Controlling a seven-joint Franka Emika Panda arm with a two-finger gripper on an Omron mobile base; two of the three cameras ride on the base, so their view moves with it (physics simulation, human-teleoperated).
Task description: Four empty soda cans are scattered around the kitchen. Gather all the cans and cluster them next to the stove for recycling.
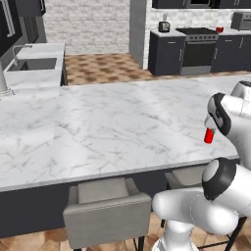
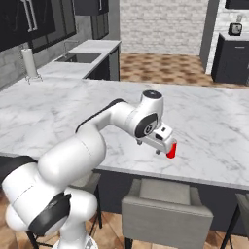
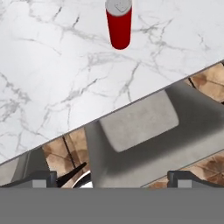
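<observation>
Start with the marble island counter (image 1: 98, 127). It spans the foreground, and the arm reaches over its near edge from the stool side, so you have access to items close to that edge without moving the base.

Next, locate the stove (image 1: 197, 49). It stands against the far wall, well apart from the island, across the tiled floor. Any can collected here must be carried that whole way, so expect a base drive after pickup.

At least three grey stools (image 2: 165, 209) sit tucked under the near edge of the counter. In the hand view, a stool seat lies directly below the hand, which tells you the hand is positioned outside the counter edge, not above the marble.

The gripper (image 2: 160, 141) hangs well above and to one side of the soda can (image 3: 118, 24), with its fingers spread fully and holding nothing. That wide spacing suits a side approach to a cylinder.

The soda can stands upright on the counter, near the near edge, slightly right of the counter's middle. A second red object, too small to identify, sits right of the stove on the far counter.
</observation>
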